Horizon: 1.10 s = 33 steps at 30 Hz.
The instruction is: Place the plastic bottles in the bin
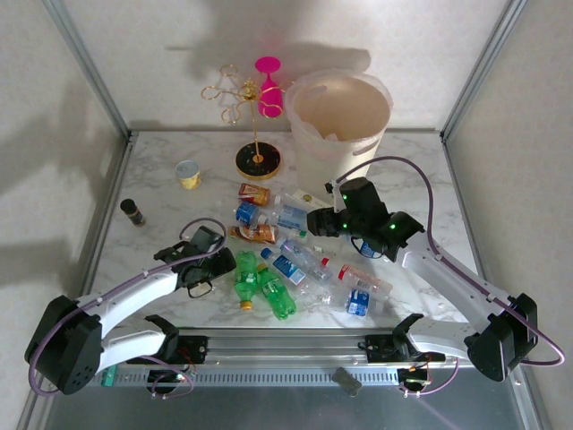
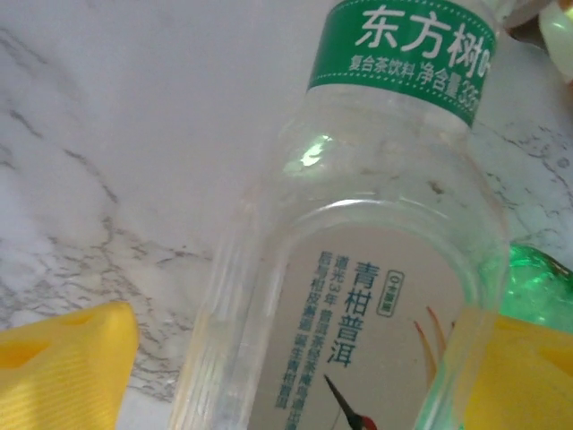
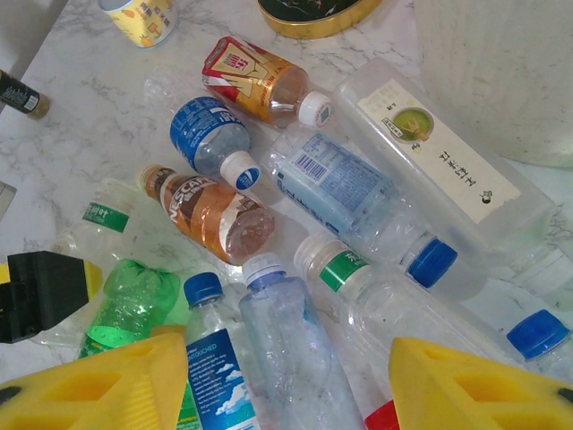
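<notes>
Between the yellow fingers (image 2: pixel 63 367) of the left gripper (image 2: pixel 300 376) lies a clear tea bottle (image 2: pixel 358 269) on the marble table (image 2: pixel 134 134). Its green band is printed 东方树叶 and its pale label reads 青柑普洱. The jaws stand spread, one finger clear of the bottle's wall with marble showing between, so nothing is clamped. Around the middle of the table, toward the near edge, the other plastic bottles (image 1: pixel 295 260) lie in a loose heap. Seen from the right wrist, a brown NESCAFÉ bottle (image 3: pixel 210 215) lies beside a blue-labelled bottle (image 3: pixel 206 134) with a white cap. Near them are a red-and-gold bottle (image 3: pixel 255 81) of amber drink and a flat clear bottle (image 3: pixel 448 152) whose cream label shows a green cup and dark characters too small to read. The right gripper (image 3: pixel 291 385) hangs released above the heap, its fingers wide apart, with a blue-capped bottle (image 3: pixel 215 358) marked UNTOUCHED and a crumpled clear bottle (image 3: pixel 286 340) below the gap. The bin (image 1: pixel 313 157) stands upright at the far edge, right of centre, just beyond the heap.
</notes>
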Motion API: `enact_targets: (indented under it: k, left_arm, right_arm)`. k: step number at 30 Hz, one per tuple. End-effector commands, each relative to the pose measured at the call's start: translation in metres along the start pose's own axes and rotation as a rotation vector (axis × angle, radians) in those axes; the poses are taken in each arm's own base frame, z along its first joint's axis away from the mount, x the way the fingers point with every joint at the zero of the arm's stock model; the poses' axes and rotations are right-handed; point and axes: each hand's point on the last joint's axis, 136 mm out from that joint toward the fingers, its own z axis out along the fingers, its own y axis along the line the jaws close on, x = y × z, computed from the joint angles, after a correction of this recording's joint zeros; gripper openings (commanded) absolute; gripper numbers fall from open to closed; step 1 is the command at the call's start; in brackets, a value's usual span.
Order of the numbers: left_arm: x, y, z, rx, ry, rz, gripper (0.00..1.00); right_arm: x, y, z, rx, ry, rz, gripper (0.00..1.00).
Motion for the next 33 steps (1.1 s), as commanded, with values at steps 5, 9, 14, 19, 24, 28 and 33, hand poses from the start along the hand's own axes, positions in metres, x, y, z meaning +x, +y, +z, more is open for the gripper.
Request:
enact_targets:
  k: [5, 9, 14, 19, 24, 28, 33]
  left_arm:
    - [-0.01, 0.005, -0.009, -0.038, -0.043, -0.016, 0.65]
    - [-0.01, 0.001, -0.009, -0.023, -0.038, -0.028, 0.55]
    - [-0.022, -0.006, -0.023, -0.011, -0.074, 0.005, 0.53]
    - [-0.047, -0.035, -0.065, 0.113, -0.161, 0.083, 0.54]
    - [-0.06, -0.095, -0.133, 0.406, -0.291, 0.307, 0.51]
    - [-0.055, -0.137, -0.178, 0.612, -0.38, 0.445, 0.5]
    - [-0.044, -0.178, -0.218, 0.723, -0.46, 0.633, 0.46]
  right_arm:
    - [-0.004, 0.003, 0.003, -0.003, -0.016, 0.001, 0.61]
    - [-0.005, 0.006, 0.0, 0.012, -0.034, 0.001, 0.61]
    - [-0.027, -0.013, -0.013, 0.142, -0.144, 0.132, 0.65]
    - [-0.05, 0.015, -0.039, 0.007, -0.25, 0.105, 0.67]
    - [-0.068, 0.06, -0.072, -0.23, -0.332, 0.009, 0.64]
    - [-0.08, 0.094, -0.085, -0.397, -0.329, -0.028, 0.64]
    - [-0.095, 0.13, -0.09, -0.57, -0.285, -0.034, 0.66]
